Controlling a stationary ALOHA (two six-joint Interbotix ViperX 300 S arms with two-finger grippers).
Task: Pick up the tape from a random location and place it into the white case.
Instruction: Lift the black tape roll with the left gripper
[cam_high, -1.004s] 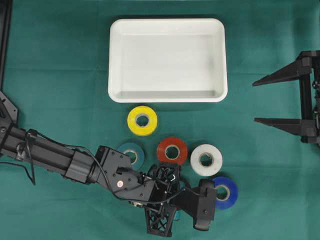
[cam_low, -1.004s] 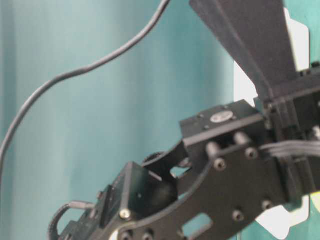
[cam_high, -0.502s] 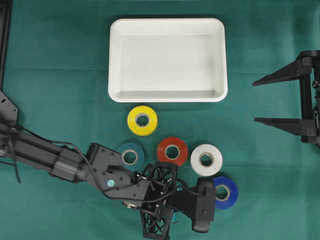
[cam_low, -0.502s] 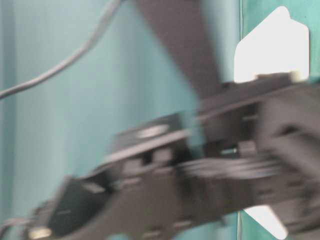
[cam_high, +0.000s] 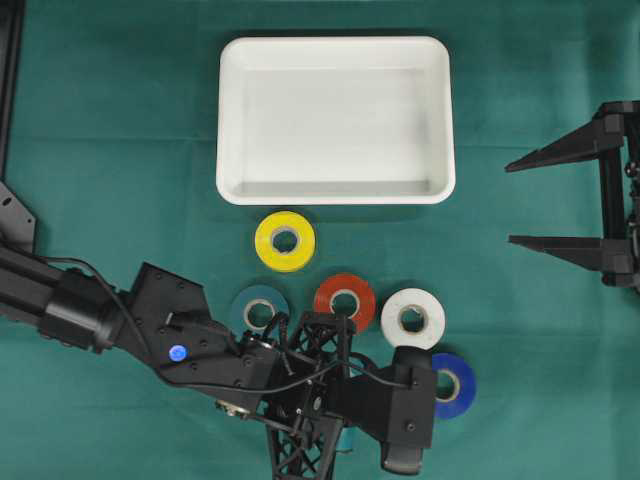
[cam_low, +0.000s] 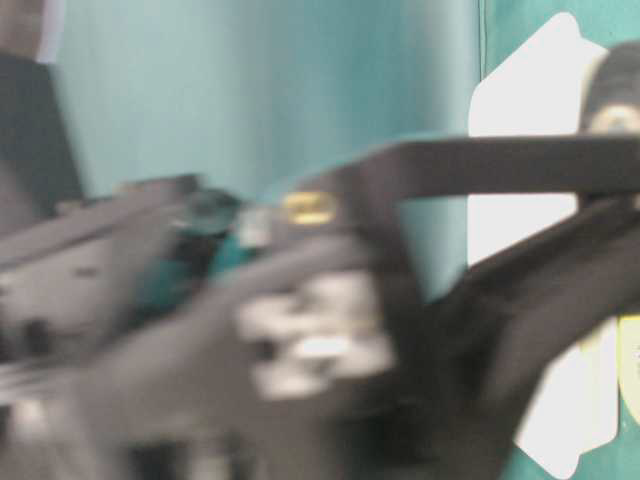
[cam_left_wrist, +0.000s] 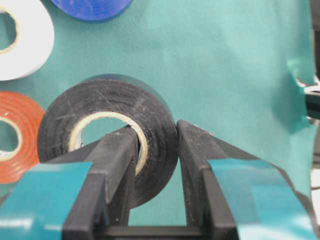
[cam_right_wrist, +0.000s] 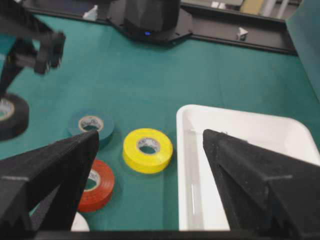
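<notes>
A black tape roll (cam_left_wrist: 107, 107) sits in my left gripper (cam_left_wrist: 155, 129), which is shut on it: one finger (cam_left_wrist: 117, 155) is in the core, the other on the outer wall. In the overhead view that roll is hidden under the left arm (cam_high: 200, 350). The right wrist view shows it at the left edge (cam_right_wrist: 7, 116), well above the green cloth. The white case (cam_high: 222, 120) lies empty at the back centre. My right gripper (cam_high: 509, 202) hangs open at the right, holding nothing.
Loose rolls lie in front of the case: yellow (cam_high: 285, 241), teal (cam_high: 260, 312), red (cam_high: 345, 302), white (cam_high: 412, 320) and blue (cam_high: 455, 385). The blue and white rolls lie just ahead of the left gripper. The table-level view is blurred and filled by the left arm.
The left arm has moved almost straight up. Its grip on the black roll holds. The right arm has not moved.
</notes>
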